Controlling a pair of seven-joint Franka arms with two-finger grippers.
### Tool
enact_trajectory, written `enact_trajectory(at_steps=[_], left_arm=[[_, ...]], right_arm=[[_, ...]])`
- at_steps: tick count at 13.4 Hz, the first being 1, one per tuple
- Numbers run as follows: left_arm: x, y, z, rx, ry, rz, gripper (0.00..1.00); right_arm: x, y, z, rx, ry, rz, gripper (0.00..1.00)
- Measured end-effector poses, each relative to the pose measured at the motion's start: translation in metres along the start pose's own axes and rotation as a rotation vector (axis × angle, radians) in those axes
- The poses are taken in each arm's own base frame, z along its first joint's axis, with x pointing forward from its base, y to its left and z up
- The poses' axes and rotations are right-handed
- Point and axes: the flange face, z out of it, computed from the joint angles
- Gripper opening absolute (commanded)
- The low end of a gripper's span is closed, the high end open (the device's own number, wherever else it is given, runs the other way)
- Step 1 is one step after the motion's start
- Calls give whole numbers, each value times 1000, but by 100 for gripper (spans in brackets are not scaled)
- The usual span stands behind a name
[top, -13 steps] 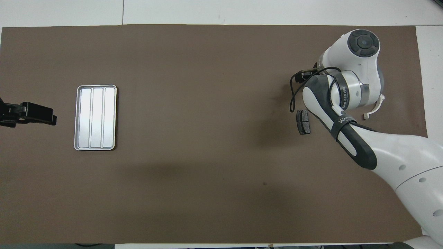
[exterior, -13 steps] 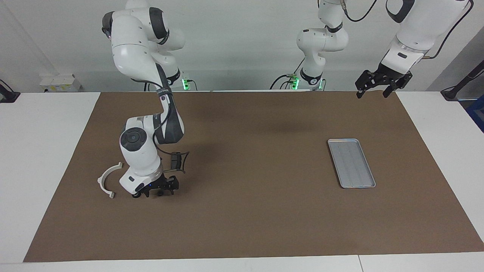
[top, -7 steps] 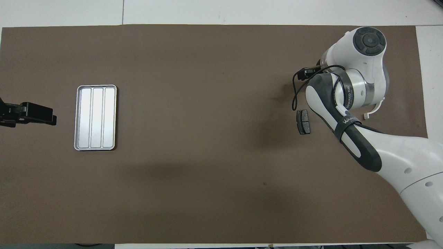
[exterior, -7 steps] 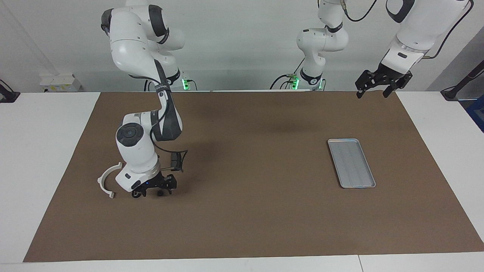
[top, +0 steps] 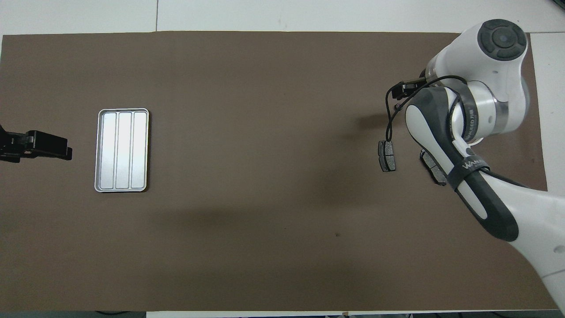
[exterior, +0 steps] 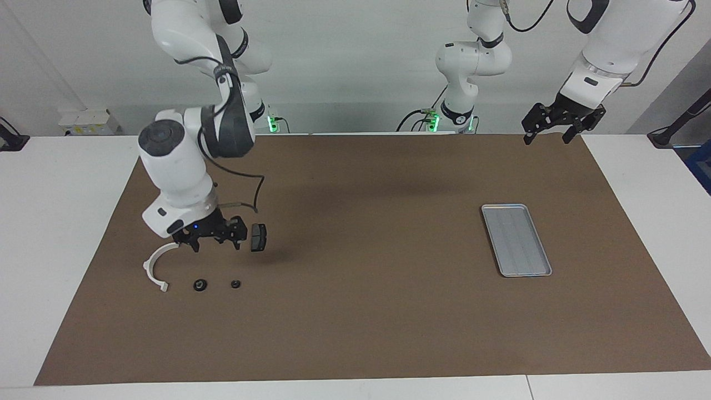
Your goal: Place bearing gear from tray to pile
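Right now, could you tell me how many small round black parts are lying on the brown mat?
2 round parts: one beside the white bracket, at its end farther from the robots; the other next to that, toward the left arm's end. Others may be hidden.

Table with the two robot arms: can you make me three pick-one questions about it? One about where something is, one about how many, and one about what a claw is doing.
1. Where is the tray?
A toward the left arm's end of the table
B toward the right arm's end
C in the middle

2. How many small round dark parts lie beside the white bracket?
A none
B two
C five

3. How is the right claw?
A open, holding nothing
B shut on the tray
C shut on the bracket

Answers:
1 A, it lies at that arm's end.
2 B, one and another lie there.
3 A, its fingers stand apart in the air.
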Motion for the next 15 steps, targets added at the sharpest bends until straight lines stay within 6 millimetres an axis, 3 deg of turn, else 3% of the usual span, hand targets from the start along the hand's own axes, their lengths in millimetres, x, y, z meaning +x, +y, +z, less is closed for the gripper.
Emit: enact_trajectory(at_steps=[3,6,9,15], left_arm=[[0,0,0,0,0,0,100],[0,0,0,0,0,0,100],[0,0,0,0,0,0,100],[0,0,0,0,0,0,100]], right_arm=[[-66,3,-103,1,-16,7,100],[-115,5,-159,-1,-9,10,100],[-134,4,-174,17,-9,12,100],[-142,4,-166,41,-90,13,100]])
